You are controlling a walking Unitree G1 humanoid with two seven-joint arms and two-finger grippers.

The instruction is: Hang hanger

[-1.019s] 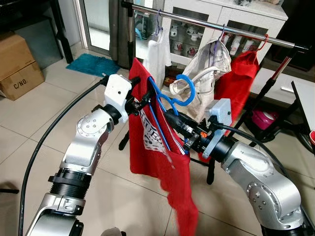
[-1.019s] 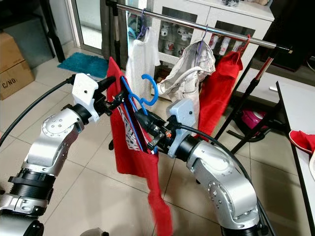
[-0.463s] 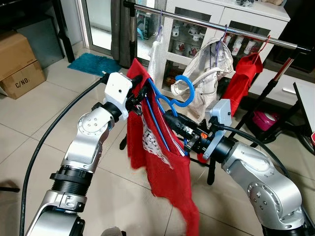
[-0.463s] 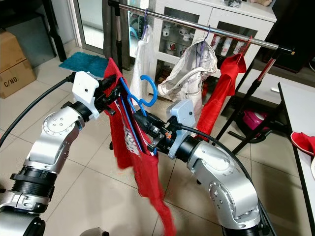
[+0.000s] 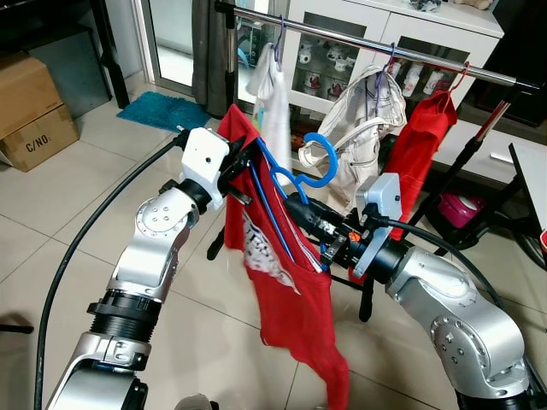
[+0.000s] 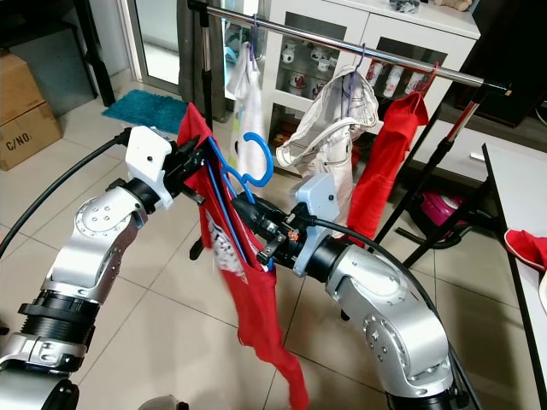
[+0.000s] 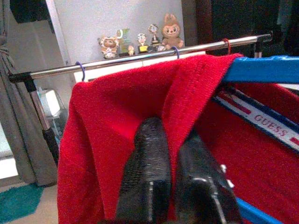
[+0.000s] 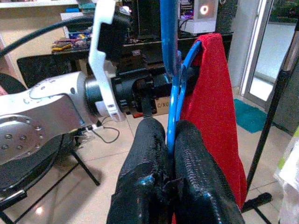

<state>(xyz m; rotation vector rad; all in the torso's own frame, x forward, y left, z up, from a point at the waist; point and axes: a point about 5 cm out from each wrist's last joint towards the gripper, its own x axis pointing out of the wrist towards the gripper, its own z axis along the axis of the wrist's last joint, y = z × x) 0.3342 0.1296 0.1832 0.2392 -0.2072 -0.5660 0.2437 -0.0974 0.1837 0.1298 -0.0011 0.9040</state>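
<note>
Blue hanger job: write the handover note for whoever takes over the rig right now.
Left tool: shut on the red T-shirt, pinching its shoulder fabric by the hanger's end.
Right tool: shut on the blue plastic hanger, gripping its blue bars.
Position: the hanger, with the shirt draped on it, is held between both arms in front of the silver clothes rail; its hook is below the rail and hooked on nothing.
Done: shirt is on the hanger.
Left: raise the hook onto the rail, probably in the gap between the white garment and the beige garment, then release both tools.
</note>
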